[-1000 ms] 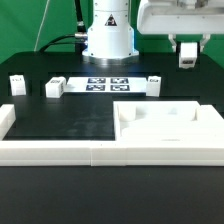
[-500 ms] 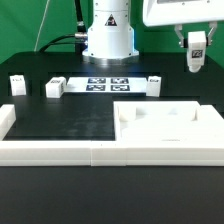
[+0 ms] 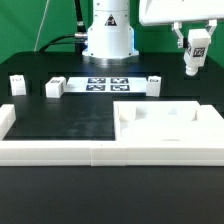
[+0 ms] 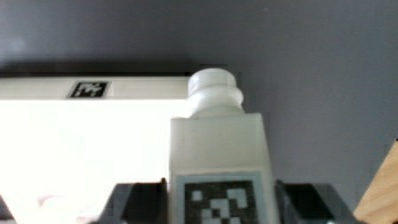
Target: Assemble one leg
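Open run: bare mat (image 3: 65, 118) between marker board (image 3: 105, 84) and front fence (image 3: 50, 152). Blocking: raised-rim panel (image 3: 170, 135) on the exterior view's right, three loose pegs (image 3: 17, 85) (image 3: 53, 88) (image 3: 153, 82) in line with the board, arm base (image 3: 107, 35) behind. Air around the raised leg (image 3: 195, 55) is open on all sides.

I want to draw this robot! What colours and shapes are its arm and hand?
The arm is smooth, rounded and white, rising from a fat white base with a small blue light. Its hand is white and boxy with two dark-tipped fingers. A dark cable trails behind the base.
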Tool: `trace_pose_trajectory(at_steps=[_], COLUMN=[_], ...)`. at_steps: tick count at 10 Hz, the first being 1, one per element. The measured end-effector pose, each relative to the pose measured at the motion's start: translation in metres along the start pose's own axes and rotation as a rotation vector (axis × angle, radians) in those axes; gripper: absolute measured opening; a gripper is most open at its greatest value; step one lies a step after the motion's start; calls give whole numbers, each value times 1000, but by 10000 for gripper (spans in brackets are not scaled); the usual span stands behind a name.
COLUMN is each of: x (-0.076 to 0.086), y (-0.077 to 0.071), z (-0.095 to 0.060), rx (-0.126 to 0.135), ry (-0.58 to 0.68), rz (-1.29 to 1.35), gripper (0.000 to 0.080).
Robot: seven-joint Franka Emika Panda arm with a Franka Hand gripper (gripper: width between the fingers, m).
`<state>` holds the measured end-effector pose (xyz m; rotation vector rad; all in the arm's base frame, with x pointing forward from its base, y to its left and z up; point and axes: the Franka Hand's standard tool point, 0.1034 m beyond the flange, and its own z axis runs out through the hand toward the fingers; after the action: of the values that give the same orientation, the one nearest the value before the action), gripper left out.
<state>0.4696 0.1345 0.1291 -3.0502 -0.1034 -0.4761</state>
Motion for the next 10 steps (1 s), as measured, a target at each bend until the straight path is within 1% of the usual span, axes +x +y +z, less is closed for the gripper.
trace_pose_trajectory(at_steps=[4, 5, 6, 8, 9, 10], x=[1, 11, 31, 73, 87, 96], y=[0, 1, 11, 22, 22, 23], z=[1, 2, 12, 27, 34, 39], rx=[8, 6, -1, -13, -14, -15], ry=[-5, 4, 16, 46, 58, 65], rz=[14, -15, -69, -130, -138, -162], gripper=[288, 288, 288, 288, 288, 288])
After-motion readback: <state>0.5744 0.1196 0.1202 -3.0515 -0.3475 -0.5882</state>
